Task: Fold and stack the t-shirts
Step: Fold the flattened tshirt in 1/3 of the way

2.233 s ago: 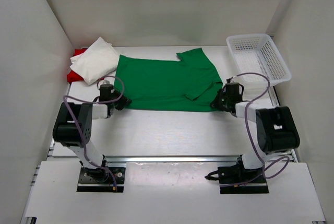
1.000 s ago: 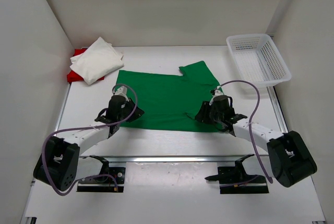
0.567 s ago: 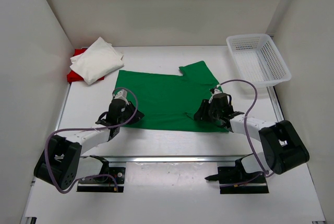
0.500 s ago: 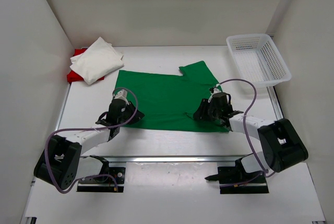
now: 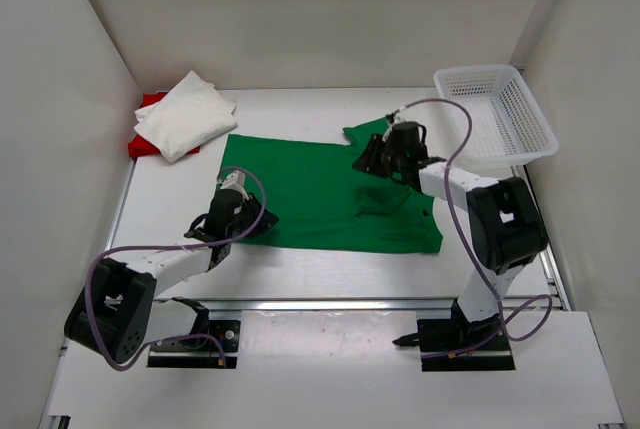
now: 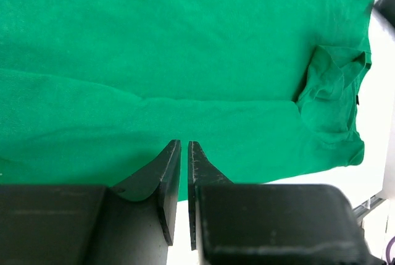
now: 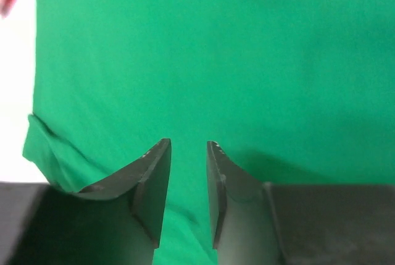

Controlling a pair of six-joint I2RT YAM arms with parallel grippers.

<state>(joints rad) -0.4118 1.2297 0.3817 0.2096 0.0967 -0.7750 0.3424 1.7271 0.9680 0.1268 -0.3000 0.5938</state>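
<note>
Green t-shirt is lying flat, long axis left-to-right (sleeves rightward); right gripper is hovering slightly parted; left gripper is sitting nearly closed, grip unclear.

The green t-shirt lay spread across nearly everything, a soft ridge running across it and one sleeve rumpled at the right. The left gripper held its fingers a thin slit apart over the near hem, white table showing lower right.
</note>
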